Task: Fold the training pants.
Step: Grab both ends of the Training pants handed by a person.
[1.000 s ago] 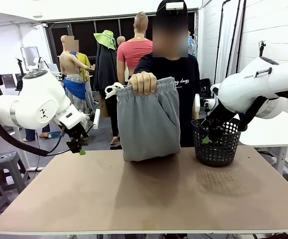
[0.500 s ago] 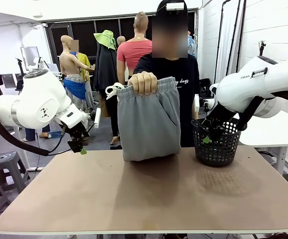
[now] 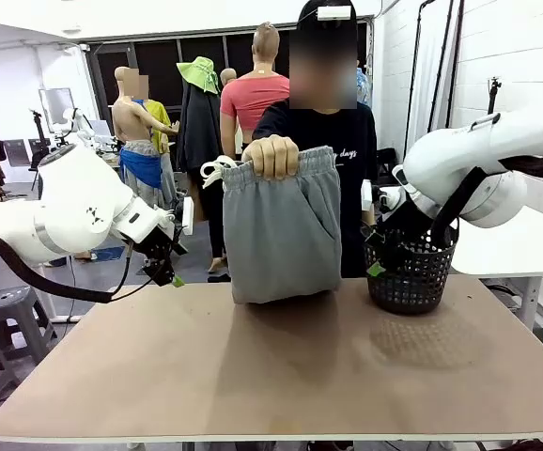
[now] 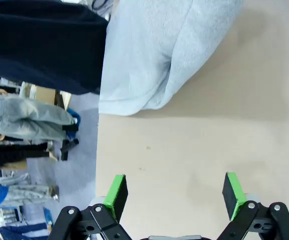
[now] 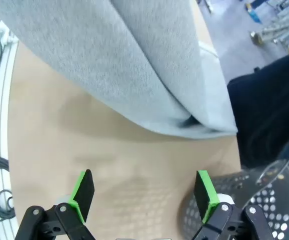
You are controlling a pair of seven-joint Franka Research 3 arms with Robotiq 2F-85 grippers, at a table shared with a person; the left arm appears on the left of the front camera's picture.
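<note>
The training pants (image 3: 283, 230) are light grey and folded over; a person's hand (image 3: 271, 156) holds them up by the waistband at the far table edge, their lower fold resting on the table. My left gripper (image 3: 168, 274) hangs open to the left of them, above the table's far left. My right gripper (image 3: 377, 263) stands open to their right, in front of the basket. In the left wrist view the pants (image 4: 159, 55) lie ahead of my open gripper (image 4: 174, 192). The right wrist view shows the pants (image 5: 114, 65) beyond my open gripper (image 5: 143, 192).
A black mesh basket (image 3: 412, 272) stands at the table's far right, also seen as the basket (image 5: 234, 200) in the right wrist view. The brown table (image 3: 281, 376) has bare room in front. The person (image 3: 323, 141) stands behind the pants.
Both grippers have moved inward toward the pants, the left one to the right and the right one to the left. The person keeps holding the pants in place.
</note>
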